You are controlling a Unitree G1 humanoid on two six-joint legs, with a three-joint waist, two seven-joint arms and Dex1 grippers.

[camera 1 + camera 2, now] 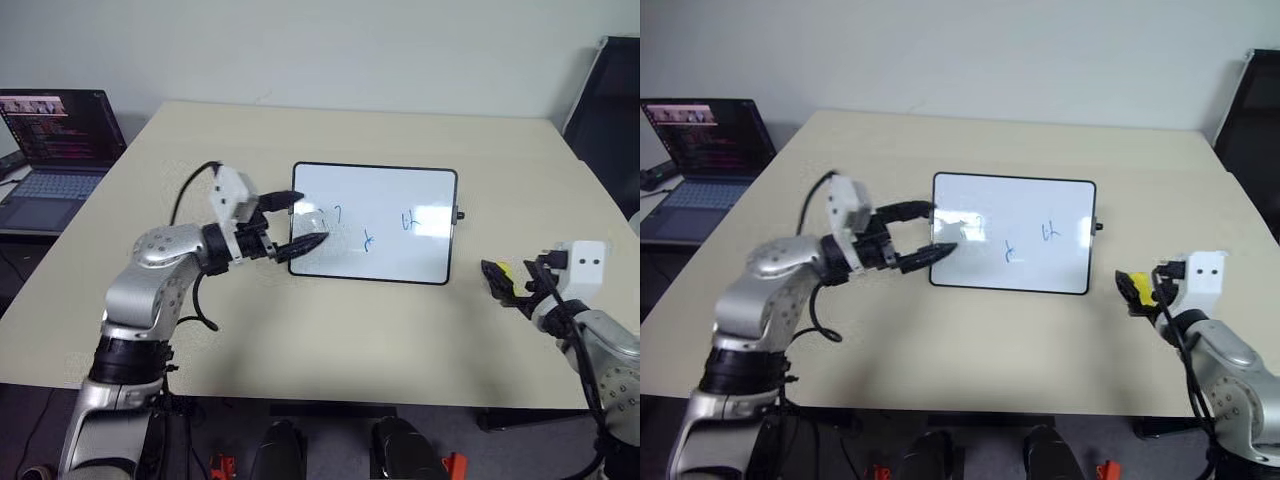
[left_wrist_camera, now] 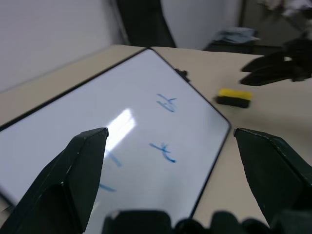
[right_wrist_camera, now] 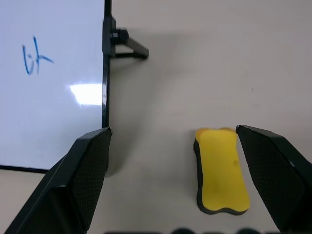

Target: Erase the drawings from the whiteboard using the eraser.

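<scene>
Office: laptop [image 1: 58, 140], beige table [image 1: 350, 340]

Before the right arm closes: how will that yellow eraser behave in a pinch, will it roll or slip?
The eraser lies flat on the table, a low oblong block, so rolling looks unlikely. Its narrowed middle should seat the fingers of the open right end effector. It is small, probably light, so an off-centre touch may nudge it across the smooth tabletop.

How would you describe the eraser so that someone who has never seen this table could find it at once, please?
Start at the whiteboard in the middle of the beige table, then look just off its short side nearest the right claw. There the eraser lies flat on the tabletop, apart from the board: a small oblong block, yellow on top with a dark base, the only yellow thing there.
</scene>
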